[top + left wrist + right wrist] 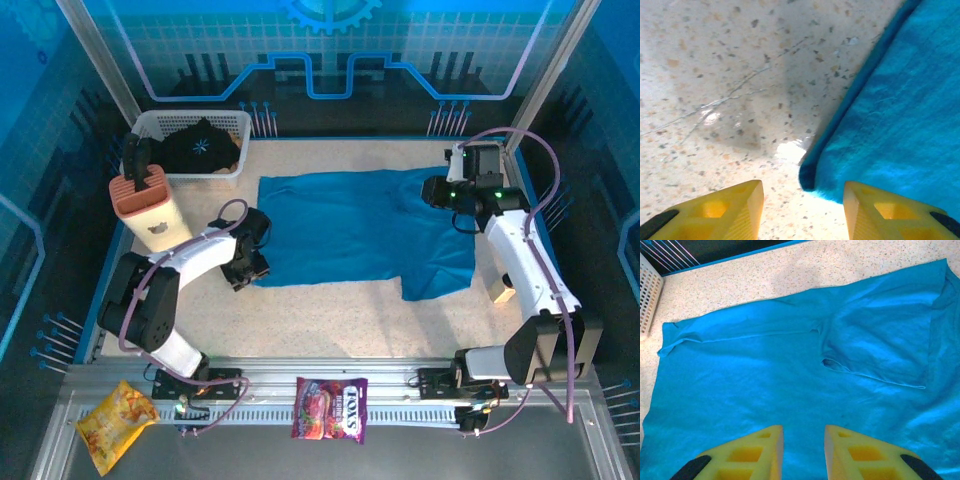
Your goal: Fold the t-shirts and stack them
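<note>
Top external view has the teal-blue t-shirt (360, 230) spread flat in the middle of the speckled surface (330, 300), one sleeve folded in at its right side. The black t-shirt (200, 145) lies in the white basket (200, 172) at the far left. My left gripper (252, 260) sits low at the teal shirt's near-left corner. On the left wrist camera its jaws (802, 189) stand well apart with that corner (812, 175) lying between them, not pinched. My right gripper (447, 190) hovers over the shirt's right side, its jaws (803, 432) parted only narrowly and holding nothing.
</note>
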Controlling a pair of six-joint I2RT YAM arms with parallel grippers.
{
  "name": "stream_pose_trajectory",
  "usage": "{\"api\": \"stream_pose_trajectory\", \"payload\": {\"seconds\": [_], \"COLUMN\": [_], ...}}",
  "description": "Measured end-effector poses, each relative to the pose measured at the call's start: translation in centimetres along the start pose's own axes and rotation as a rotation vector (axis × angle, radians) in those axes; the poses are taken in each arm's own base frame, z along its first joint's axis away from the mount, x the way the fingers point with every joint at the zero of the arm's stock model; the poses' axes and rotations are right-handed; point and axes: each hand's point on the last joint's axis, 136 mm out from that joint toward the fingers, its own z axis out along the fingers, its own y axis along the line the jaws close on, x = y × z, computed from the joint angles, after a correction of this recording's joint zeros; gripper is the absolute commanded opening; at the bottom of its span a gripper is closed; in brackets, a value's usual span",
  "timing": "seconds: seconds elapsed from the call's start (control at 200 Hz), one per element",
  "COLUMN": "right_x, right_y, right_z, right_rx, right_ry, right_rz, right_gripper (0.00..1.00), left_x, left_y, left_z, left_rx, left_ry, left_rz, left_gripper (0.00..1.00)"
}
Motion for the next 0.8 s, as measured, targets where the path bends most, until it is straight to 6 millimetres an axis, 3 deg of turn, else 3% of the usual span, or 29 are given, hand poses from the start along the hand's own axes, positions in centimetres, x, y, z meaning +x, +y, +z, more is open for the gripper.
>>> {"api": "stream_pose_trajectory", "payload": {"seconds": [0.245, 0.565, 0.796], "right_x": [0.2, 0.3, 0.7], "right_y": [0.0, -0.2, -0.3], "right_z": [-0.2, -0.2, 0.0], "right_rx": [-0.006, -0.005, -0.013], "right_ry": [-0.001, -0.001, 0.011], "right_rz": [0.002, 0.007, 0.008], "right_gripper": [0.29, 0.29, 0.28], "left_x": [-0.1, 0.7, 0.2], "left_y": [-0.2, -0.5, -1.3], "left_z": [-0.5, 1.9, 2.5], "left_rx": [0.003, -0.046, -0.057], "left_ry": [-0.009, 0.037, 0.048], "left_rz": [0.006, 0.029, 0.043], "left_gripper": [0.47, 0.44, 0.29]}}
